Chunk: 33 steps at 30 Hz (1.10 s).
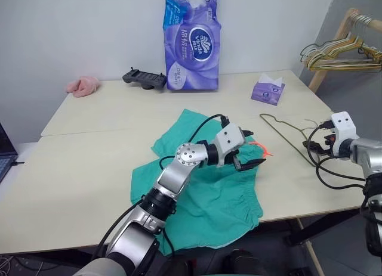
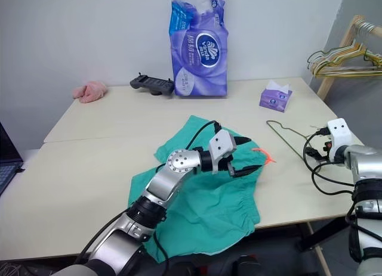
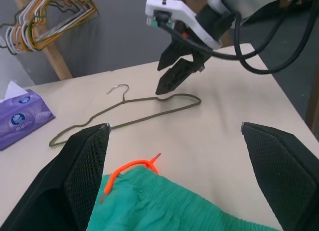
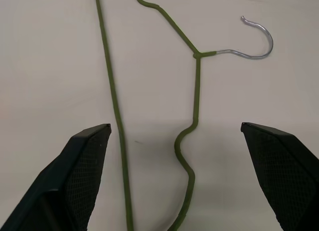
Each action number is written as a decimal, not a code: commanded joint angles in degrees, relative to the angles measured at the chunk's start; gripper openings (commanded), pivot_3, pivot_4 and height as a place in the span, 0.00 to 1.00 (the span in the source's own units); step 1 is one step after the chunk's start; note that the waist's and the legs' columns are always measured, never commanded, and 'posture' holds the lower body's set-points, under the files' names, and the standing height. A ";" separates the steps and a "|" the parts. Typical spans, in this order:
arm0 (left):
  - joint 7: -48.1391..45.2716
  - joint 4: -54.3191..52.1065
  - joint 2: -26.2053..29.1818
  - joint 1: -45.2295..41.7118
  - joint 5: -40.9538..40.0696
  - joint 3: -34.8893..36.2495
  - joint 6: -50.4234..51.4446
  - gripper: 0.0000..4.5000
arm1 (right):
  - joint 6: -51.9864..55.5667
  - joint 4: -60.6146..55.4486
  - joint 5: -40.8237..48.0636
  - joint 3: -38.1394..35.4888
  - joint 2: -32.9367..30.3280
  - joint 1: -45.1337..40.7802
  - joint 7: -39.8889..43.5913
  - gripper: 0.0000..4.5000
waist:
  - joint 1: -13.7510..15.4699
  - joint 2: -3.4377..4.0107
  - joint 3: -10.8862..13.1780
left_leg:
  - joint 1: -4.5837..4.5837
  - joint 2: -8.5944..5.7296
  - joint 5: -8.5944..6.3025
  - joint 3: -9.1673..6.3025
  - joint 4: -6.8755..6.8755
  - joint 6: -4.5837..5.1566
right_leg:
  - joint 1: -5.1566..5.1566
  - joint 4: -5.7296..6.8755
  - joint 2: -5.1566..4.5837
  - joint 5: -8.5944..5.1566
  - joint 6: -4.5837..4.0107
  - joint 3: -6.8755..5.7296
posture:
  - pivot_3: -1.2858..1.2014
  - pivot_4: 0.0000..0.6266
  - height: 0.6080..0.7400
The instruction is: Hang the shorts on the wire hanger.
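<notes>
Left eye view, items near to far:
- shorts (image 1: 209, 192): teal, spread flat at the near edge of the table (image 1: 89, 168), waistband and orange drawstring (image 1: 261, 148) to the right
- left gripper (image 1: 246, 149): over the waistband, pointing right, jaws wide, holding nothing
- wire hanger (image 1: 285, 135): olive, flat on the table just right of the shorts, hook to the far right
- right gripper (image 1: 314, 143): over the hanger near its hook, jaws wide, empty
- tissue box (image 1: 267, 89), toilet roll pack (image 1: 192, 40), black controller (image 1: 144, 78), pink cloth (image 1: 83, 85): far side

Step in hand, as judged: reach for both items. Next move calls for closing the right fingers on thin wire lying flat, and pinching the waistband with the left
</notes>
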 commanded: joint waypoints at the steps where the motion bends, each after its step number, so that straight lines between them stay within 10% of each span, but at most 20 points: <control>1: 0.51 -0.09 -0.82 -2.01 0.22 0.92 -1.12 1.00 | -4.91 6.53 -1.47 -0.16 -0.24 -3.63 0.41 0.99 | 0.06 0.00 0.00 | 0.00 0.00 0.00 -0.01 0.00 0.00 | 0.00 -0.01 -0.02 0.00 0.00 0.00 | 0.55 0.04 1.00; 19: -0.57 0.68 -0.59 -3.01 -0.42 1.75 -0.94 1.00 | -11.64 24.02 -2.15 -2.78 1.49 -7.70 -0.34 0.99 | 0.34 0.16 -0.11 | 0.00 0.00 0.00 0.10 0.00 0.01 | 0.00 0.01 -0.02 0.02 0.00 0.13 | 0.55 0.01 1.00; 33: -0.63 0.54 0.13 -3.16 -0.27 2.75 -0.63 1.00 | -11.85 26.45 -4.02 -3.11 2.75 -8.67 0.65 0.01 | 0.34 0.16 -0.16 | 0.04 0.00 0.00 0.54 0.00 0.07 | 0.00 0.04 0.04 0.12 0.18 0.59 | 0.56 0.01 1.00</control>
